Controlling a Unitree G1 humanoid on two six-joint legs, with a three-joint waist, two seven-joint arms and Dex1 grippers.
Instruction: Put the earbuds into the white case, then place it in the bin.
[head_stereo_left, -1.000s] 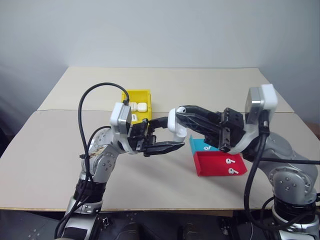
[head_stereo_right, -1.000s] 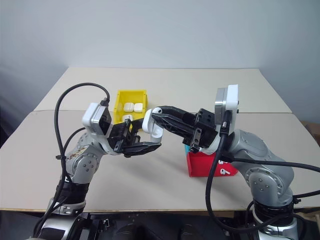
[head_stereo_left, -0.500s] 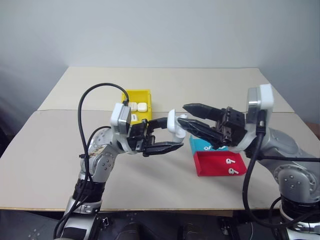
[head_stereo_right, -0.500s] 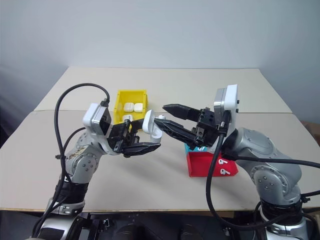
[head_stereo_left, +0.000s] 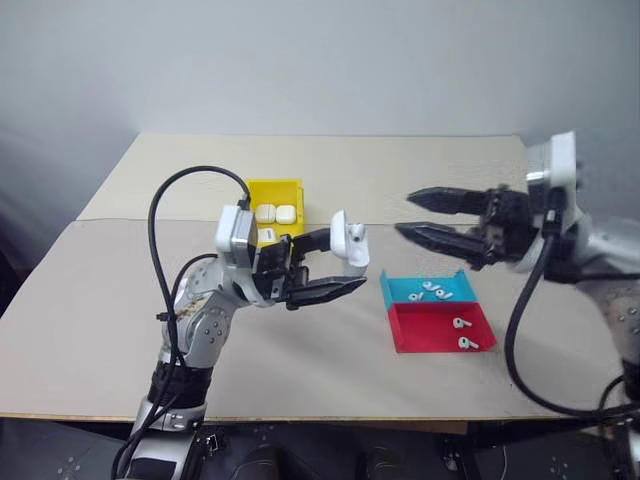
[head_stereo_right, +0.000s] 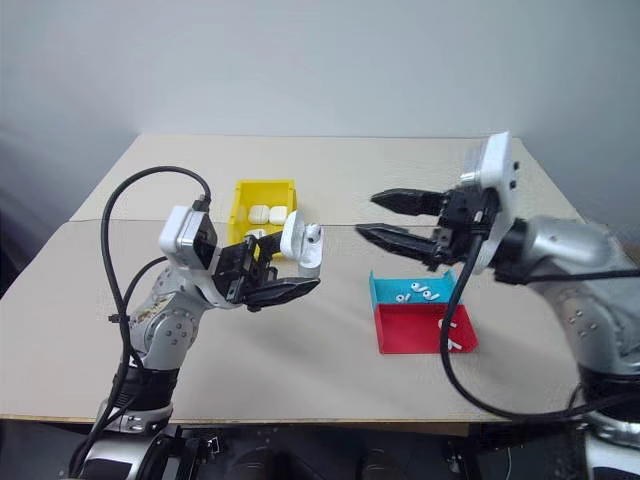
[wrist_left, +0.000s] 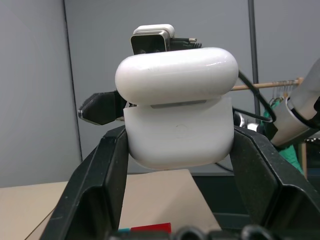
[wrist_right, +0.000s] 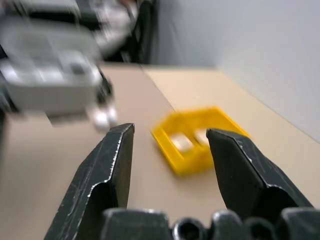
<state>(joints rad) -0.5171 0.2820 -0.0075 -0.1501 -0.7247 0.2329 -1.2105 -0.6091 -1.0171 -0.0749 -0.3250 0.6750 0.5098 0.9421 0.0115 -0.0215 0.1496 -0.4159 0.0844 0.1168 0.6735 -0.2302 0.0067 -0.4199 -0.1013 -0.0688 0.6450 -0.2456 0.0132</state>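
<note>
1. The left tool (head_stereo_left: 338, 270) is clamped on the white case (head_stereo_left: 349, 240), holding it up in the air above the table (head_stereo_left: 100, 300), left of centre.
2. In the left wrist view the case (wrist_left: 177, 107) sits between the two black fingers (wrist_left: 100, 185), gripped at its lower body, with its lid wide open.
3. The right tool (head_stereo_left: 425, 215) hangs in the air to the right of the case and well apart from it; its two fingers are spread wide with nothing between them.
4. The yellow bin (head_stereo_left: 272, 192) stands on the table left of centre, behind the left tool. Two closed white cases (head_stereo_left: 276, 213) lie side by side in it, with a third white piece (head_stereo_left: 268, 235) nearer.
5. A teal tray (head_stereo_left: 395, 290) and a red tray (head_stereo_left: 420, 335) sit touching each other near the right, the teal one farther away.
6. Earbuds (head_stereo_left: 432, 291) lie in the teal tray, and two more earbuds (head_stereo_left: 461, 333) lie in the red tray.
</note>
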